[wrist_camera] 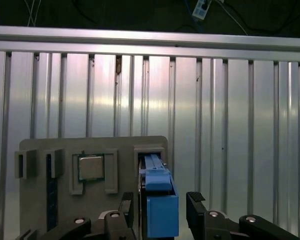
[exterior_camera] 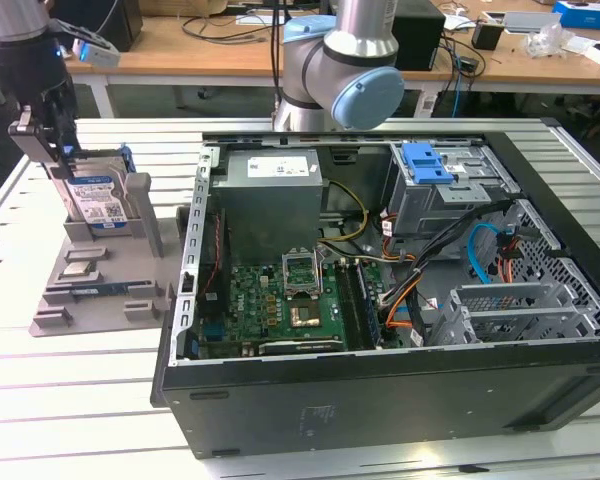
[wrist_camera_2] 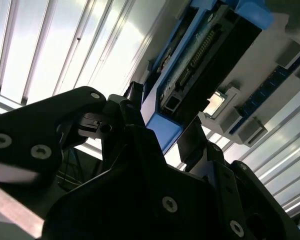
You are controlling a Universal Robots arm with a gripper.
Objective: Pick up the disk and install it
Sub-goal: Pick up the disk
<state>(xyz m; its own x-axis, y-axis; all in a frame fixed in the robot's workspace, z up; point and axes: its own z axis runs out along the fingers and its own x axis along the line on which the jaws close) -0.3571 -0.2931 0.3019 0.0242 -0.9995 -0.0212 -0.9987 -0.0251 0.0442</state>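
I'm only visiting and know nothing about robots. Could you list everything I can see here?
disk: one, silver in a blue frame, upright in the grey holder.
grey holder: one, grey, on the table, exterior view's left.
processor chip: one, silver, in a holder pocket beside the disk.
computer case: one, black, open, beside the holder.
motherboard: one, green, inside the case.
blue bracket: one, blue, atop the case's grey drive bay.
table: one, silver, slatted, under everything.
workbench: one, wooden, behind the table.
robot arm: one, silver with pale-blue caps, behind the case.
gripper: one, black, open, a finger on each side of the disk.
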